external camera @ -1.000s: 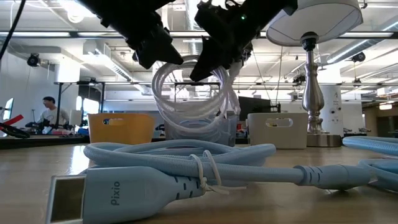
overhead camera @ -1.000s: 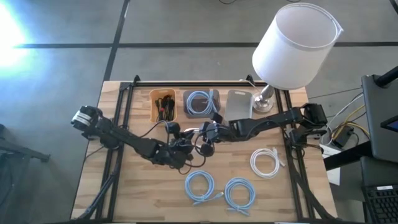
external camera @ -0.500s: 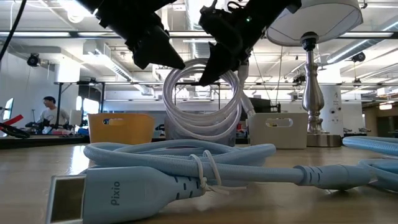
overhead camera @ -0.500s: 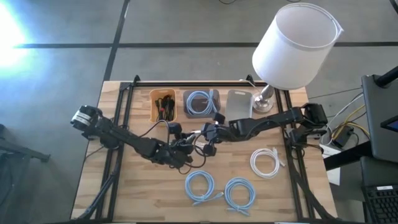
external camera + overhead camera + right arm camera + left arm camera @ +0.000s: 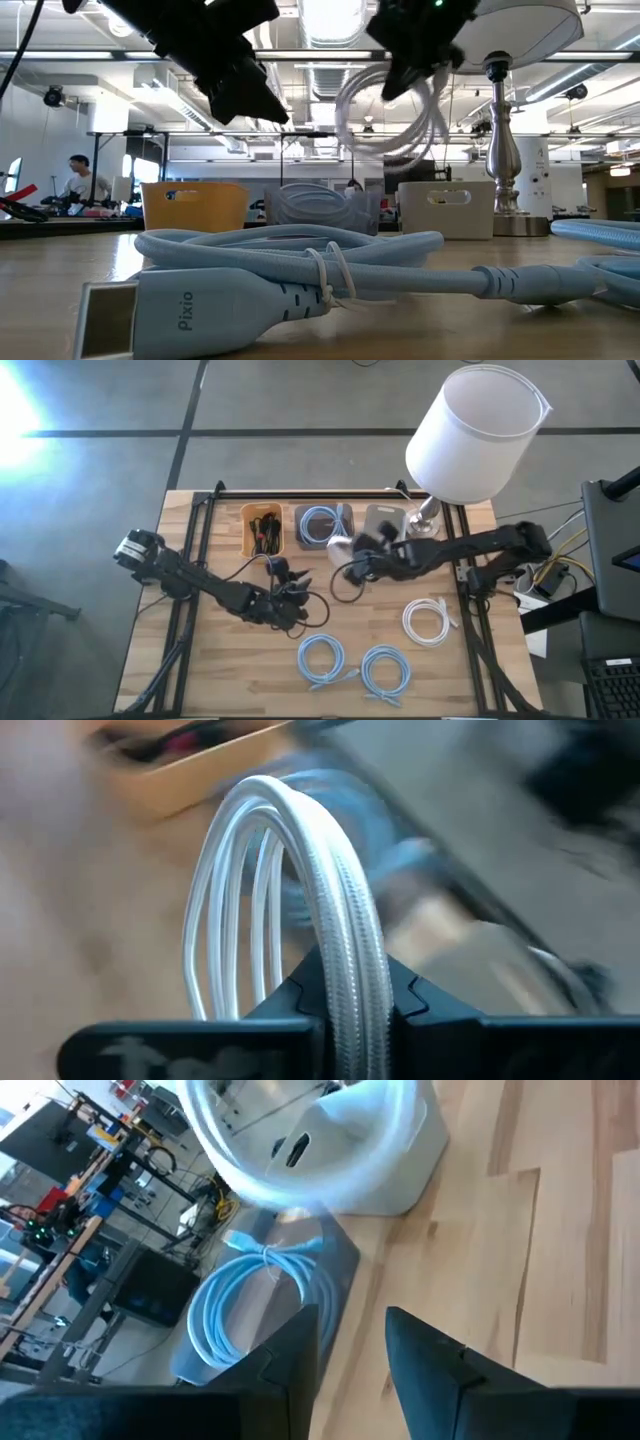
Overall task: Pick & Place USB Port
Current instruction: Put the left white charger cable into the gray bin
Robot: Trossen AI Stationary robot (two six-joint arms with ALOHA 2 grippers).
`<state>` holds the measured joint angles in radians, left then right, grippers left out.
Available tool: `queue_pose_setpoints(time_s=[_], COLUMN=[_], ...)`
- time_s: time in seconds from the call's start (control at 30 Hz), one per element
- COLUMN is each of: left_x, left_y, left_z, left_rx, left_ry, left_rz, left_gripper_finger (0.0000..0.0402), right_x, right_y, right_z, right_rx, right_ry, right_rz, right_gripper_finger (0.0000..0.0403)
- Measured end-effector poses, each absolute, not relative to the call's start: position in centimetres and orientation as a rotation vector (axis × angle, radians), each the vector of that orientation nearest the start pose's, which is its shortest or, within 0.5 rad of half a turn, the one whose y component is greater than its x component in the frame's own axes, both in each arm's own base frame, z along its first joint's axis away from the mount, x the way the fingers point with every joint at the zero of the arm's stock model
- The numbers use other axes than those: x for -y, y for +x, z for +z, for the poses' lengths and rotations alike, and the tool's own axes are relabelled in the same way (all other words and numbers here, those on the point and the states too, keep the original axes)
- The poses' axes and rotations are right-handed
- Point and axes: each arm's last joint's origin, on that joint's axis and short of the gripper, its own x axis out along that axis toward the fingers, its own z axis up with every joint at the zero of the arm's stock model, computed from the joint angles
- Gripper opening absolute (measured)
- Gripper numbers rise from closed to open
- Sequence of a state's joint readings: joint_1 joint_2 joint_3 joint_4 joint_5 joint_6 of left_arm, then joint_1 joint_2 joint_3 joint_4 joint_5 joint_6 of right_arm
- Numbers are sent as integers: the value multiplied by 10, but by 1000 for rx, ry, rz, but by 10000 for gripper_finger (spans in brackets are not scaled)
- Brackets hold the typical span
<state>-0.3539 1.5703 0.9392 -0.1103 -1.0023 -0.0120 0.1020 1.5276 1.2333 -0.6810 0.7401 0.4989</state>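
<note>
My right gripper (image 5: 352, 556) is shut on a white coiled cable (image 5: 395, 115), held in the air in front of the bins at the table's far side. The coil also fills the right wrist view (image 5: 260, 870). My left gripper (image 5: 290, 600) is open and empty above the table's middle, to the left of the coil; in its wrist view (image 5: 355, 1365) the coil shows ahead. An orange bin (image 5: 262, 528) holds dark cables, a grey bin (image 5: 322, 525) holds a blue cable, and a pale bin (image 5: 384, 526) stands to its right. My right gripper pinches the white coil's bundled strands (image 5: 345, 955) between its two fingers, which lie across the strands. In the low view the fingers are at the coil's top (image 5: 412, 72), and the coil hangs below them, upright and clear of the table.
A lamp (image 5: 478, 430) stands at the far right corner, its shade overhanging the table. Another white coil (image 5: 430, 620) lies at the right. Two light blue coils (image 5: 322, 660) (image 5: 385, 670) lie near the front edge, and one (image 5: 290, 265) fills the low view's foreground.
Both grippers were at the white coil over the table's middle. My right gripper has carried the coil up and toward the table's far right, away from my left gripper, which stays where it was without the coil.
</note>
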Motion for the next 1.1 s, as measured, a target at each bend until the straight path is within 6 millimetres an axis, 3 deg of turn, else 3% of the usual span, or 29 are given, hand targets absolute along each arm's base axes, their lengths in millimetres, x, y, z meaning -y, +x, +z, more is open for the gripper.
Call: queue_pose_setpoints(time_s=[0.1, 0.23, 0.57, 0.7, 1.1], left_x=[85, 85, 84, 84, 83], left_y=[302, 302, 302, 302, 302], left_z=[212, 212, 212, 212, 212], left_rx=[-589, -587, -587, -587, -586], left_ry=[453, 449, 448, 448, 443], left_rz=[626, 629, 633, 633, 636], left_gripper_finger=[121, 121, 122, 122, 122], right_x=[-6, 6, 43, 48, 51], right_y=[293, 276, 252, 248, 244], right_z=[289, 287, 228, 215, 208], right_rx=[-641, -551, -507, -518, -543], right_ry=[69, 158, 343, 351, 336], right_rz=[-946, -1097, -1364, -1403, -1419], right_gripper_finger=[22, 23, 23, 23, 48])
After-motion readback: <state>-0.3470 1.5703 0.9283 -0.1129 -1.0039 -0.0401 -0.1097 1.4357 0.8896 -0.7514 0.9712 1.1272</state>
